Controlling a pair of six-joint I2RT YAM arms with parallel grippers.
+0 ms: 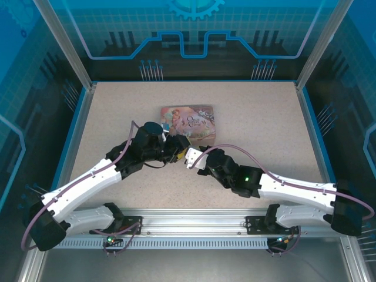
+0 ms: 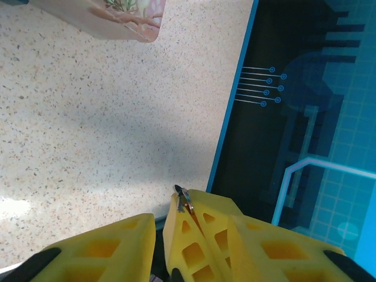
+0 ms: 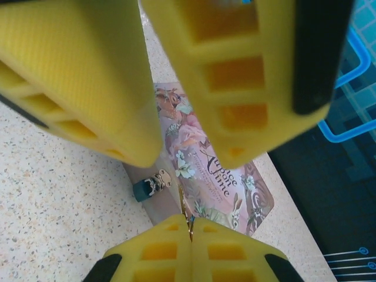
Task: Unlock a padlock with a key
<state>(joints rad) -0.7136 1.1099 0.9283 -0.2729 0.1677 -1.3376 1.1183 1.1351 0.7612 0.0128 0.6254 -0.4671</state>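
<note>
The key [image 3: 187,210] is a thin sliver of metal, and my right gripper [image 3: 191,226] is shut on it with the blade sticking out towards the tin. From the left wrist view the key [image 2: 183,198] pokes out of the right gripper [image 2: 188,207]. My left gripper [image 2: 202,232] is open, its yellow fingers [image 3: 88,88] standing on either side of the right gripper's tips. The padlock [image 3: 151,185], dark teal with a brassy clasp, hangs on the tin's near side, just left of the key. Both grippers meet in front of the tin: left gripper [image 1: 178,150], right gripper [image 1: 191,159].
The pink illustrated tin [image 1: 188,119] lies flat at the middle of the speckled table [image 1: 264,129]; the tin [image 3: 235,182] sits straight ahead of the right gripper. A blue rim [image 2: 232,117] and dark and blue printed walls bound the table.
</note>
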